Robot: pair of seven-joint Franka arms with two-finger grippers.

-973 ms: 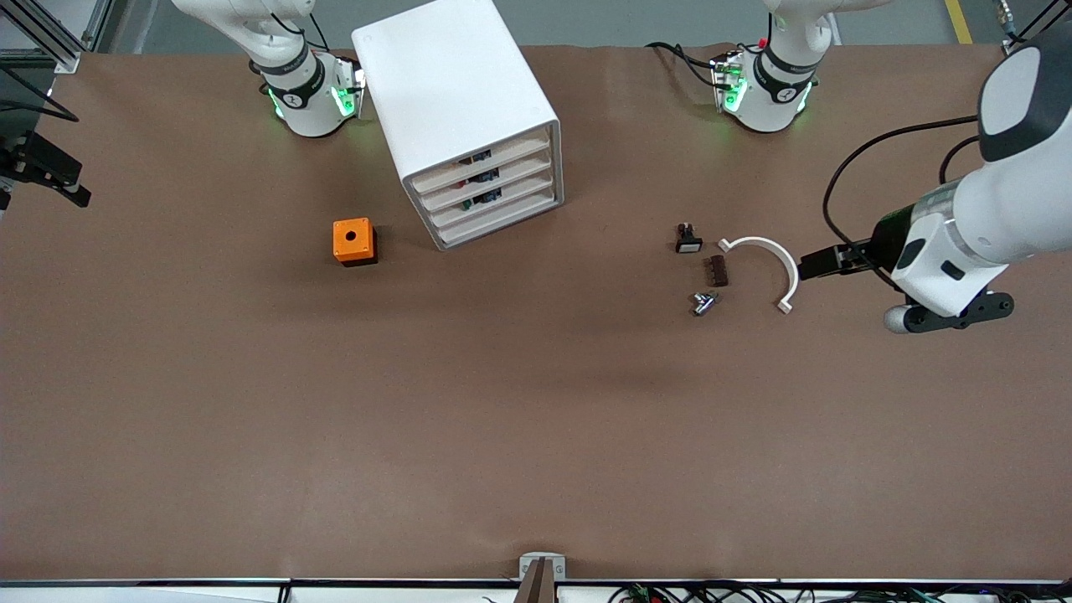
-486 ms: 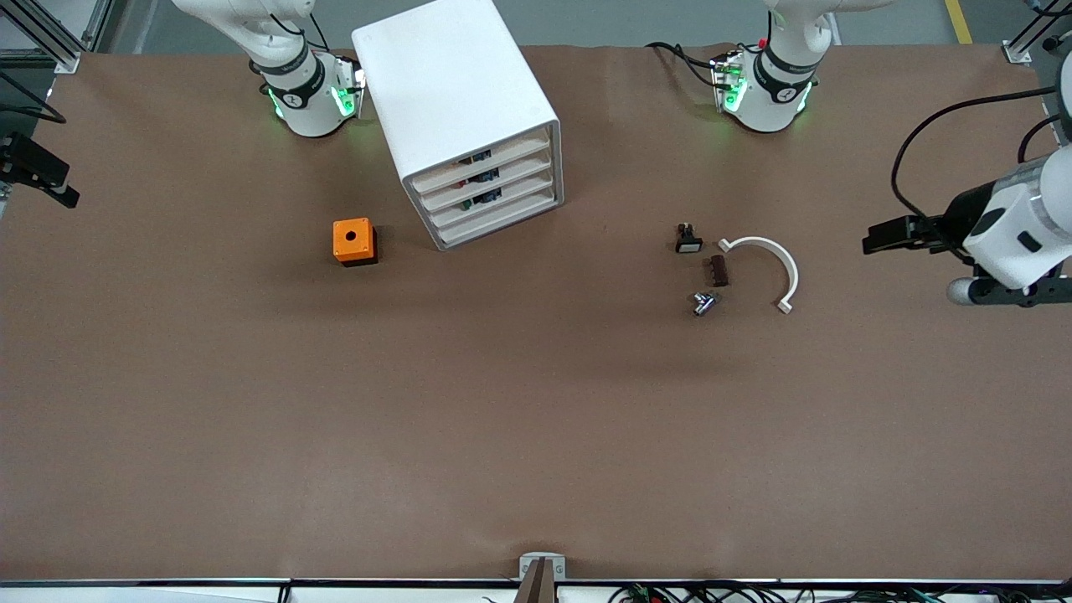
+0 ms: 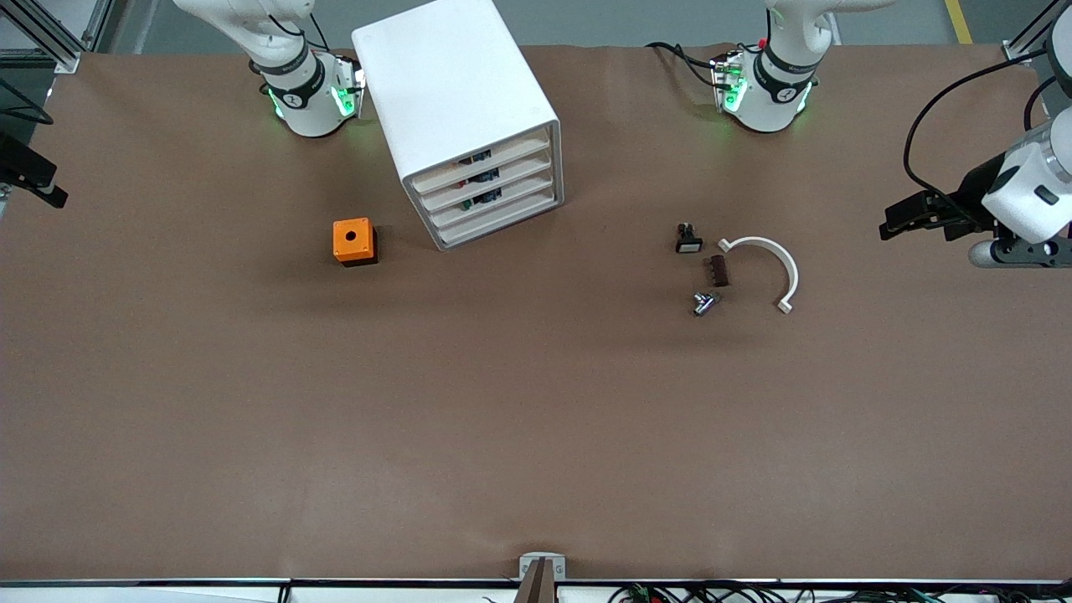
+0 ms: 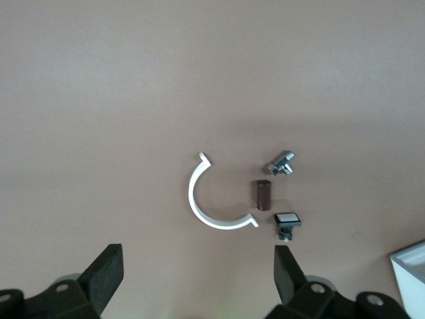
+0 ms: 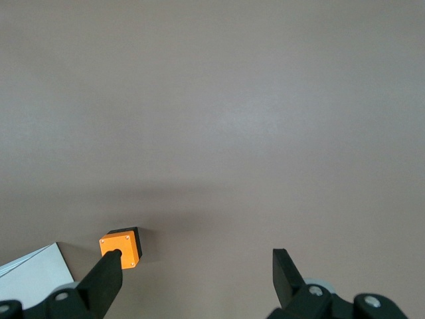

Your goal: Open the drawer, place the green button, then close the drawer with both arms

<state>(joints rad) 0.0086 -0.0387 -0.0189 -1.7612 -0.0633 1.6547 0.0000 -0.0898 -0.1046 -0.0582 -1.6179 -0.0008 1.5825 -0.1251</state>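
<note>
On counter near right arm's base we see cabinet (image 3: pixel 469 117), 3rd drawer (image 3: pixel 494 206) closed. Button not made out. Left gripper (image 4: pixel 198 269) over left arm's end, jaws released; right gripper (image 5: pixel 198 269) likewise, over right arm's end.

One cabinet (image 3: pixel 456 109) with four drawers, one orange box (image 3: pixel 353 240), one brown block (image 3: pixel 718 270), one metal fitting (image 3: pixel 703 302), one white half-ring (image 3: pixel 766 264), two arms
</note>
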